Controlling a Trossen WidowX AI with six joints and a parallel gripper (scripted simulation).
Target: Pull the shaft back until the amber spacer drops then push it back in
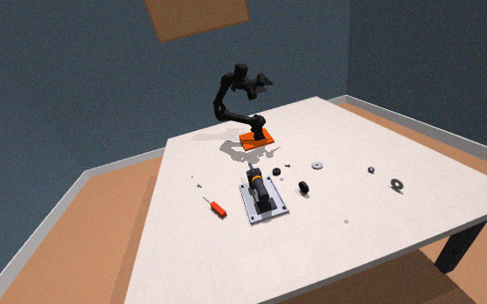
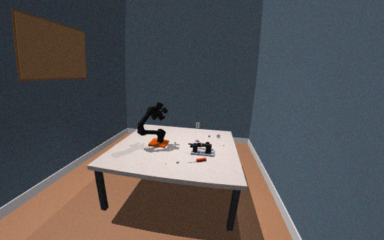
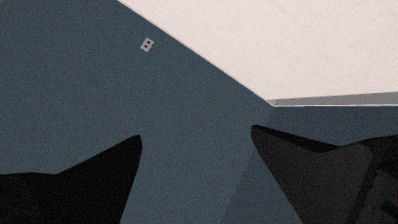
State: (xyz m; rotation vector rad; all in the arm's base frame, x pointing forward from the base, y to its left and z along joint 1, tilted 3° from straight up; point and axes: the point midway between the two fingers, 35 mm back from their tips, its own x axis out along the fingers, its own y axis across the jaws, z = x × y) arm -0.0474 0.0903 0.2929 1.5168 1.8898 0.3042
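The assembly stands on a grey base plate. Two dark blocks carry a dark horizontal shaft, whose narrow bluish end sticks out toward the arm's base. The amber spacer shows as a ring on the shaft, beside the block nearer the arm. A long dark cylindrical part follows it toward the other block; separate spacers there cannot be told apart. My gripper is open and empty, high above the table and well away from the shaft.
A red screwdriver lies beside the plate. On its other side lie a black ring, a black wheel, a pale disc, a nut-like part, a dark ring and small bits. The arm's base is orange.
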